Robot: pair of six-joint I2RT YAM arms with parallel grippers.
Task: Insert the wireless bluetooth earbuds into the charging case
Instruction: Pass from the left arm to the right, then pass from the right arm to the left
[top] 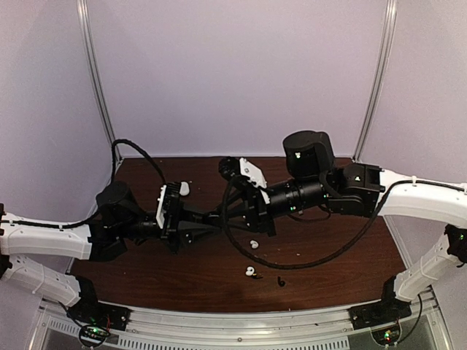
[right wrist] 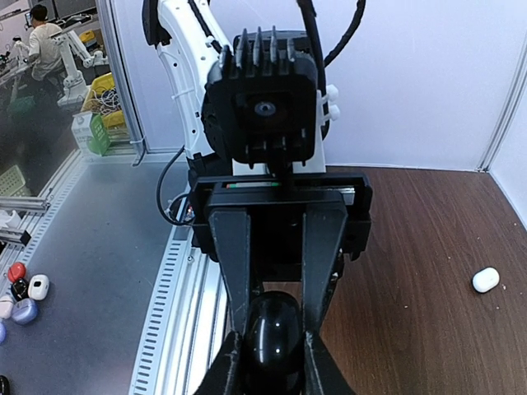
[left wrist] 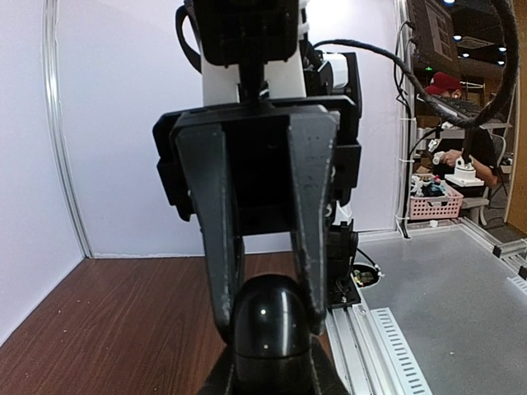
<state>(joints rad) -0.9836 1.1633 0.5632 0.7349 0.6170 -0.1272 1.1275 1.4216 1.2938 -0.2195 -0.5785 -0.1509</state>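
Wireless bluetooth earbuds [top: 250, 272]: all four loose on the dark wooden table [top: 146, 270], toward its near edge, two white and close together, with a black bud [top: 281, 281] just beside the nearer white one and another black one a little to the right. None seated in a case, none in a grip. Up off the table behind them, a glossy black charging case [right wrist: 274, 341], shared between the two arms. Left gripper [right wrist: 274, 325] drawn nearly closed and pinching that case by its sides; right gripper [left wrist: 268, 317] clamped on the same case from the opposite end, fingers [left wrist: 313, 230] pressed against its rounded flanks. Lid probably down, though hard to tell with the seam behind the fingers. Farther back, near the left wrist, a white case [right wrist: 486, 280], lying apart and untouched. Chief danger: a slick, rounded shell squirting out of two opposed pinches, through uneven squeeze or a pull off-axis while prising the lid. Dropped from there, likely to land among the buds and knock them toward the near edge. Second danger: the right arm's slack cable [top: 306, 261], drooping to the table right beside the white buds and apt to sweep them along with any swing of that arm. Also worth minding: a lid forced past its hinge by too hard a twist, and a white bud offered to the black case by mistake.
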